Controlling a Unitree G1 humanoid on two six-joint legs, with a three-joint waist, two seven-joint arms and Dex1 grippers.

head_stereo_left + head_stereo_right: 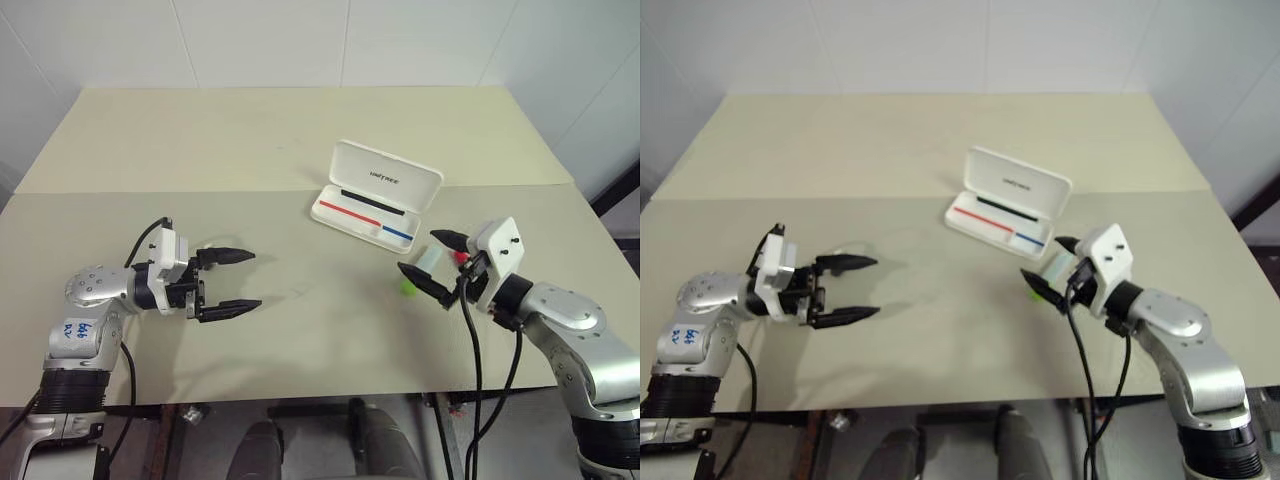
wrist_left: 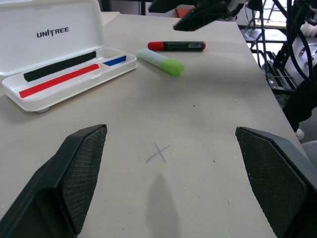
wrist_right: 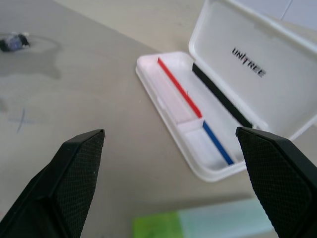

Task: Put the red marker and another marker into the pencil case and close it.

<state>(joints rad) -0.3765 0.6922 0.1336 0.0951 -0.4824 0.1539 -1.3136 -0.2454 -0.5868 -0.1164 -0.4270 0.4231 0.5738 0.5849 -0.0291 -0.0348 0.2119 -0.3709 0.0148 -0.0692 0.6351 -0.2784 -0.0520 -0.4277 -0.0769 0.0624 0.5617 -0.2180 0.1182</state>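
The pencil case point(image 1: 385, 176) lies open right of the table's centre, lid tilted back, its white tray point(image 3: 171, 106) holding nothing loose. Just in front of it and to its right lie the green marker point(image 2: 161, 61) and, beyond it, the red marker point(image 2: 176, 46), both flat on the table. My right gripper point(image 1: 417, 251) hovers open directly over the green marker point(image 3: 208, 223), partly hiding both markers in the head views. My left gripper point(image 1: 248, 280) is open and empty, well to the left of the case, pointing toward it.
A pencilled X point(image 2: 158, 152) marks the table between my left gripper and the markers. A seam point(image 1: 200, 190) runs across the tabletop behind the arms. The table's front edge point(image 1: 330, 398) is nearer to me than both grippers.
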